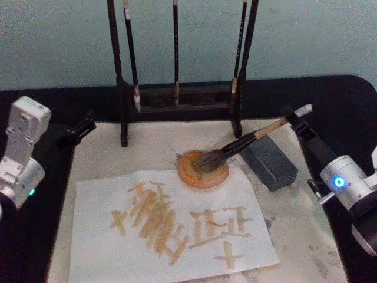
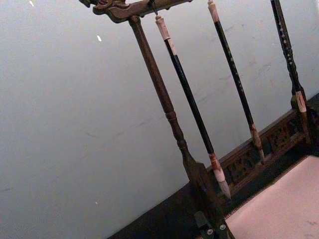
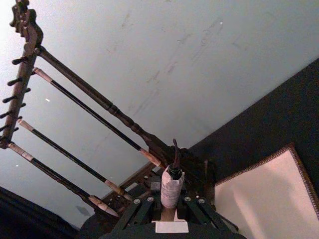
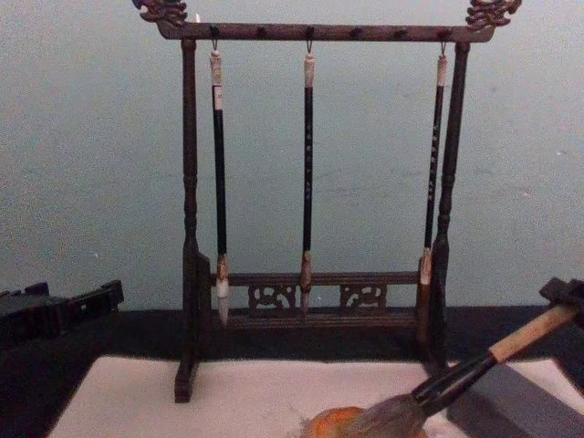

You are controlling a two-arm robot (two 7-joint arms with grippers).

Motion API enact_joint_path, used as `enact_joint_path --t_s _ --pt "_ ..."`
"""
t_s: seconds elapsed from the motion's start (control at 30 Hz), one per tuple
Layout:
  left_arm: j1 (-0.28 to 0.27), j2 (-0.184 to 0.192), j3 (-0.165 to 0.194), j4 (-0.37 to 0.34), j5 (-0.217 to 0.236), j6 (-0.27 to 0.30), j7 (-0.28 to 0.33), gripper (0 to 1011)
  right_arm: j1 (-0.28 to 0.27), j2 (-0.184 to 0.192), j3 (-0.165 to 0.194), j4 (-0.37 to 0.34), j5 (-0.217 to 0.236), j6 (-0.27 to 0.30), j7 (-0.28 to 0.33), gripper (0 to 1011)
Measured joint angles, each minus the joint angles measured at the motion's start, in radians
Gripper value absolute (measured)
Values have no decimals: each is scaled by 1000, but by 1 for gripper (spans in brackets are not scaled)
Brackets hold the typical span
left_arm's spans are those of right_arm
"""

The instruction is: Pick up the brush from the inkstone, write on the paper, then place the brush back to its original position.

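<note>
The brush (image 1: 247,141) lies slanted, its bushy head resting in the round orange inkstone (image 1: 188,175) and its tan handle rising to the right. My right gripper (image 1: 293,118) is shut on the handle's top end, whose pale taped tip (image 3: 169,188) shows between its fingers in the right wrist view. From the chest the brush (image 4: 456,374) slopes down into the inkstone (image 4: 324,422), with the right gripper (image 4: 568,301) at the right edge. The paper (image 1: 94,203) lies in front of the inkstone, covered in tan strokes. My left gripper (image 1: 79,128) is parked at the mat's far left corner.
A dark wooden rack (image 1: 177,97) with three thin hanging brushes stands behind the inkstone. A grey rectangular block (image 1: 268,162) lies just under the brush handle, right of the inkstone. A cream felt mat (image 1: 300,236) covers the black table under the paper.
</note>
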Motion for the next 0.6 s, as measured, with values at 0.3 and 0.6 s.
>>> enact_joint_path --t_s 0.3,0.6 --pt "0 0 0 0 0 0 0 1002 -2 12 -7 -7 12 16 -29 164" --pt "0 0 0 0 0 0 0 1002 -2 10 -7 -7 11 16 -26 164"
